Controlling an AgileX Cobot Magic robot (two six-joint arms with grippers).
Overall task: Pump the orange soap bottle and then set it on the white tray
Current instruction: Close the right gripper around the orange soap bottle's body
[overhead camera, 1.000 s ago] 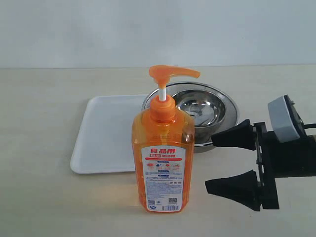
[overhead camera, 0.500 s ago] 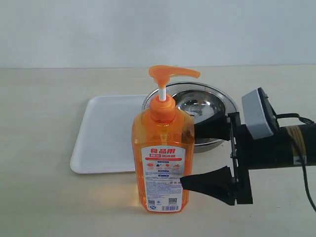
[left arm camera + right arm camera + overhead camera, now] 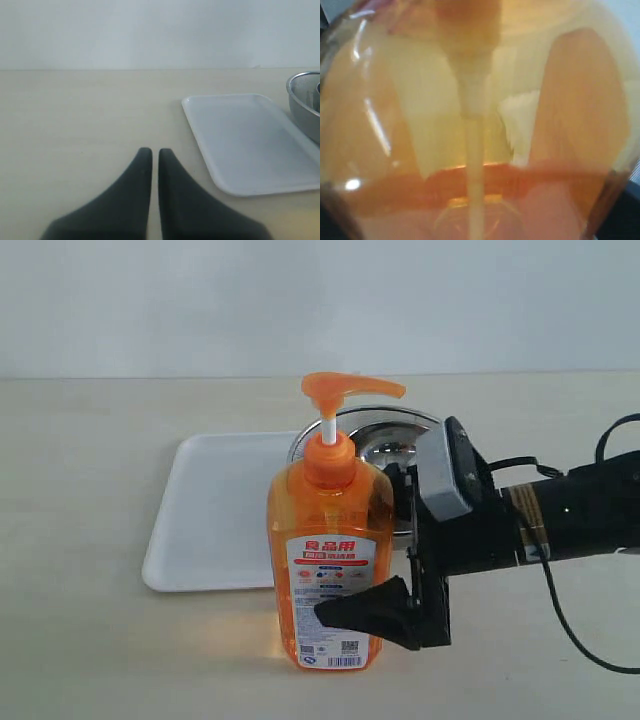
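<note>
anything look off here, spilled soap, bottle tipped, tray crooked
Nothing stands out. The orange soap bottle stands upright just in front of the white tray, pump head raised, and no soap shows around its base. The tray lies flat, and the steel bowl behind the bottle sits level.

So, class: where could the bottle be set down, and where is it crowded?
The white tray is bare, and so is the table left of it in the exterior view. Crowded: the tray's near right corner, with the bottle, the steel bowl behind, and the right hand open around the bottle.
</note>
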